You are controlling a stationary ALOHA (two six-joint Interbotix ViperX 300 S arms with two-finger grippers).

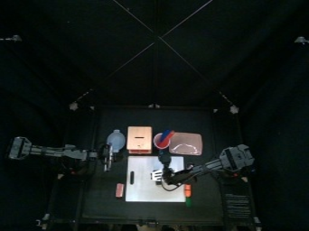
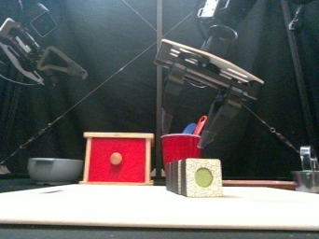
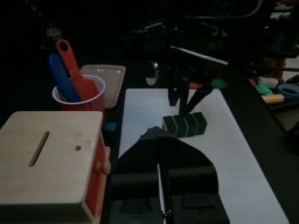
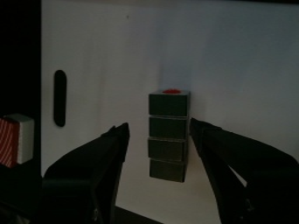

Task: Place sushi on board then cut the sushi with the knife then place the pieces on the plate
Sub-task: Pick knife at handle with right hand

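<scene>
A dark green sushi roll [image 2: 196, 176] of several joined blocks lies on the white cutting board [image 2: 112, 205]. The right gripper [image 2: 193, 117] hangs open just above it. In the right wrist view its jaws stand either side of the sushi roll [image 4: 167, 136] without touching it. The red cup [image 2: 181, 147] holds a blue and a red knife behind the board. The pink plate [image 1: 183, 142] lies at the back right. The left gripper [image 3: 159, 144] hovers shut and empty at the board's left, near the wooden box [image 3: 47, 157].
The wooden box with a red drawer front [image 2: 118, 159] and a blue-grey bowl [image 2: 54, 169] stand at the back left. A small red-and-white toy [image 1: 118, 189] lies left of the board and another small toy [image 1: 190, 200] near the front edge.
</scene>
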